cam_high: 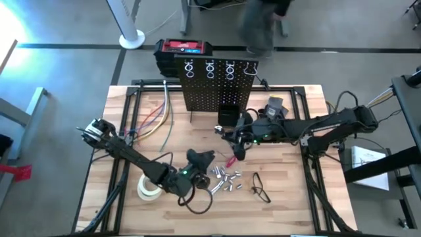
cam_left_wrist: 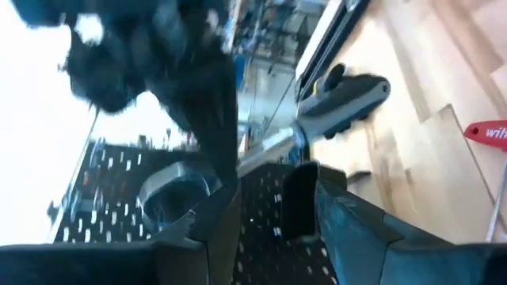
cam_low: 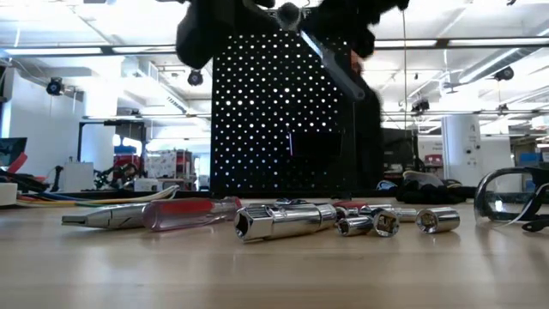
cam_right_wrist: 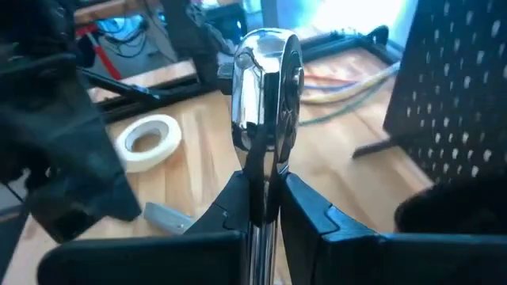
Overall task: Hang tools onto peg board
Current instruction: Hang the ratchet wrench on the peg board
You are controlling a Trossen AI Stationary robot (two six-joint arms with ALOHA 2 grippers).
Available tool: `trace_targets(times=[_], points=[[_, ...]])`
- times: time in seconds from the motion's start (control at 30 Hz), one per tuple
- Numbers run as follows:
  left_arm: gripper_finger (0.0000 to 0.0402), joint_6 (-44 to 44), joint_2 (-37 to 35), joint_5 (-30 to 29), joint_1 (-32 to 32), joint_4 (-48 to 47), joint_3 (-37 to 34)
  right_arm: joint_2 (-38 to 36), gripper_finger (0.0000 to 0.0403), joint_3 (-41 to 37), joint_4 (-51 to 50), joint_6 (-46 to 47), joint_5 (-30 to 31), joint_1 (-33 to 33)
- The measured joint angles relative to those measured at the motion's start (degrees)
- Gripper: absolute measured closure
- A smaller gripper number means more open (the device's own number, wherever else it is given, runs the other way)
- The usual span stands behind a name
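The black peg board (cam_high: pixel 217 89) stands upright at the table's far middle, with silvery ring hooks (cam_high: pixel 209 67) along its top and a small black bin (cam_high: pixel 228 116) at its foot. My right gripper (cam_high: pixel 231 135) is just in front of it, shut on a chrome ratchet wrench (cam_right_wrist: pixel 265 79). My left gripper (cam_high: pixel 196 164) is lifted at the table's near middle, part open and empty. Silvery sockets (cam_high: pixel 223 178) and a red-handled tool (cam_low: pixel 184 211) lie on the table. My left gripper has nothing at its fingertips. My right gripper pinches the ratchet's slim handle (cam_right_wrist: pixel 261 178) between its two fingers (cam_right_wrist: pixel 305 202). The handle runs along the fingers and the round head (cam_right_wrist: pixel 267 59) sticks out past the tips. The ratchet is lifted clear of the table and tilted (cam_low: pixel 322 56).
A whitish tape roll (cam_high: pixel 149 187) lies at the near left. Safety glasses (cam_high: pixel 260 187) lie at the near right. Coloured cables (cam_high: pixel 154 118) lie at the far left. A red-and-black box (cam_high: pixel 183 48) stands behind the board. A grey tool (cam_low: pixel 103 216) lies beside the red-handled one.
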Motion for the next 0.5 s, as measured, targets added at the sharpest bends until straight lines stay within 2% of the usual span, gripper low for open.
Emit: trace_targets(times=[0.1,0.17,0.4,0.5], points=[[0.0248,-12.0,-1.2,-3.9,-0.2,-2.3,-0.2,-4.0,0.0377,0.1,4.6,-3.8,-0.2,0.1],[0.0248,-22.2,-3.1,-4.4,-0.3,-4.3,-0.2,-6.6,0.0377,0.2,6.3,-5.8,-0.1,0.0],[0.0248,-53.6,-11.8,5.3,0.8,-24.7,-0.2,-14.7,0.0377,1.1,9.4,-17.1,3.6,-1.6],[0.0248,-63.1,-14.4,5.6,1.9,-33.6,-0.2,-16.5,0.0377,1.8,11.6,-21.6,5.3,-3.4]])
